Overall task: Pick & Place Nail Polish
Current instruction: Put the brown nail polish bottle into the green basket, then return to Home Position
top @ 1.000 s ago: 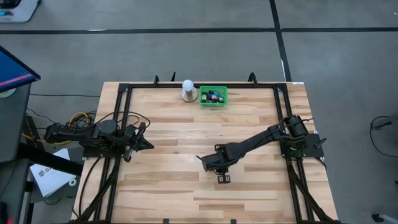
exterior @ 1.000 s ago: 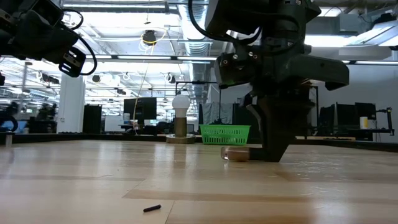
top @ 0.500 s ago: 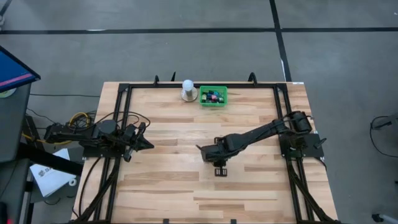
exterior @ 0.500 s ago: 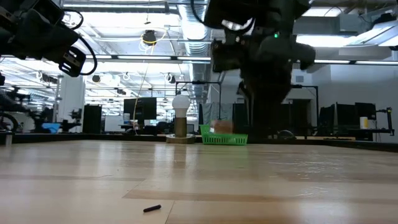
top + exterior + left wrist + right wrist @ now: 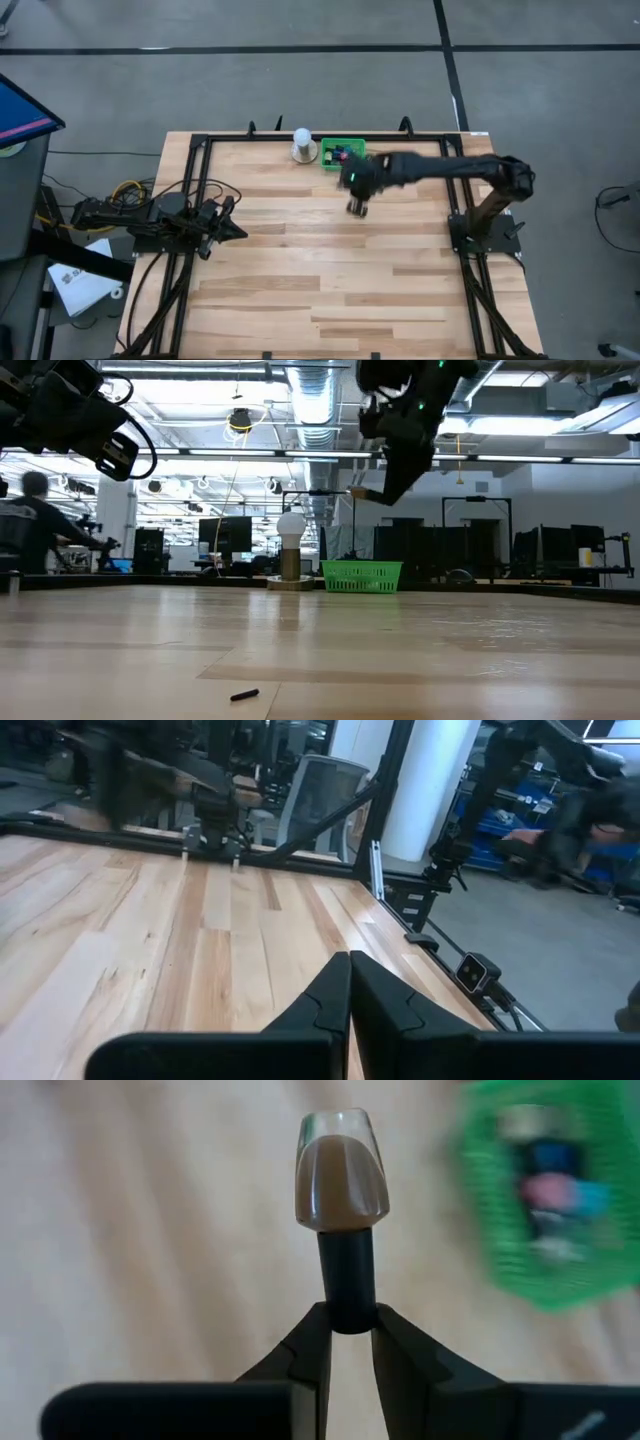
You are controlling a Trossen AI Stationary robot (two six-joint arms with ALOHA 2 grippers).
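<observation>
Now right hand [image 5: 349,1320] pinching nail polish bottle [image 5: 342,1180] by its cap | swung from mid-tabletop, lifted, beside green tray [image 5: 342,155] | drop likely next (left hand [image 5: 349,982] closed, idle)

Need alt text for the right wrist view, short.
The right pincer grips a small nail polish bottle by its dark cap, the brownish body pointing away from the camera. Behind it lie the blurred wooden table and, to one side, a green tray holding more small bottles.
</observation>
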